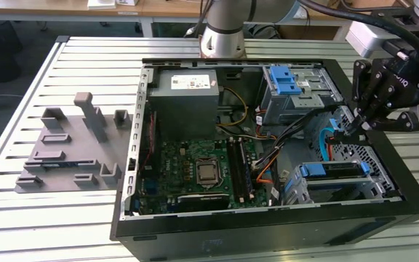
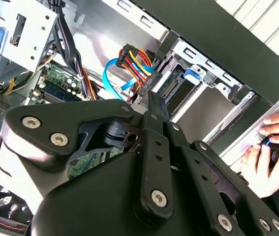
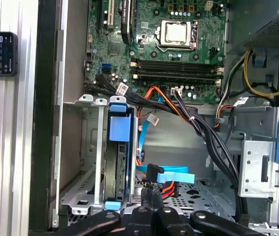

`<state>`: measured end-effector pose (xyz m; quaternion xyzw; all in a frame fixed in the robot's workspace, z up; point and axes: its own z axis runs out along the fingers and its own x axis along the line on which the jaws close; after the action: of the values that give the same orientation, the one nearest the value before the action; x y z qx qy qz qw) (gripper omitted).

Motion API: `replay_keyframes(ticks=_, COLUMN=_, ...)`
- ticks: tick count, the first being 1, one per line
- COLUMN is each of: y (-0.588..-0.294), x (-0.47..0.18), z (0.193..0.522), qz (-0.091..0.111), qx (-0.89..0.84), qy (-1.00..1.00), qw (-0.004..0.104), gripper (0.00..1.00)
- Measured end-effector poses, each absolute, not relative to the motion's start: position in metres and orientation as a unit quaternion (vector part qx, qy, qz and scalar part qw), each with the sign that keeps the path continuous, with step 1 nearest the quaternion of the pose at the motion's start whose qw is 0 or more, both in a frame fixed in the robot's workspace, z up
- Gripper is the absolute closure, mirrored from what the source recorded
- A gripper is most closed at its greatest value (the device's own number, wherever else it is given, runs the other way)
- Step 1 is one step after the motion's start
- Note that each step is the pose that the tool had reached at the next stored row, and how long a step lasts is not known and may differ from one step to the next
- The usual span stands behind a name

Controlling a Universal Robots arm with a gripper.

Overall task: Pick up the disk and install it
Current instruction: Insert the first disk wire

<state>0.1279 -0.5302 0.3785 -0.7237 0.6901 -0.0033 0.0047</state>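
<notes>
Pincer (image 1: 350, 130) by blue cable (image 3: 171, 175), disk (image 3: 117, 157) seated in drive cage (image 3: 97, 147)

Robotics lab or test workshop: arm base (image 1: 224, 33) stands on a slatted aluminium table (image 1: 20, 218), open PC case (image 1: 268, 232) on it with motherboard (image 1: 195, 169) bare, grey slotted jig (image 1: 71, 155) beside, wooden desks (image 1: 169, 7) behind.

black jointed tool (image 1: 355, 125), silver screws (image 2: 159, 198), grey arm (image 1: 224, 27), black cable (image 1: 362, 19).

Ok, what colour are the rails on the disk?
Blue rails on the disk, best in the first wrist view.
</notes>
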Motion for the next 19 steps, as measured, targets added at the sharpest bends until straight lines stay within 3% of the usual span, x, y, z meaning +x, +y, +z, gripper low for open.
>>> replay_keyframes(ticks=10, y=-0.525, x=0.130, z=0.377, qz=-0.008, qx=-0.723, qy=0.690, qw=0.000, gripper=0.89)
replay_keyframes(ticks=11, y=-0.524, x=0.130, z=0.377, qz=-0.008, qx=-0.723, qy=0.691, qw=0.000, gripper=0.83)
replay_keyframes(ticks=17, y=-0.520, x=0.130, z=0.373, qz=-0.009, qx=-0.722, qy=0.692, qw=-0.001, gripper=0.82)
replay_keyframes(ticks=18, y=-0.520, x=0.130, z=0.373, qz=-0.009, qx=-0.722, qy=0.692, qw=-0.002, gripper=0.75)
replay_keyframes(ticks=19, y=-0.520, x=0.131, z=0.372, qz=-0.009, qx=-0.722, qy=0.692, qw=-0.002, gripper=0.75)
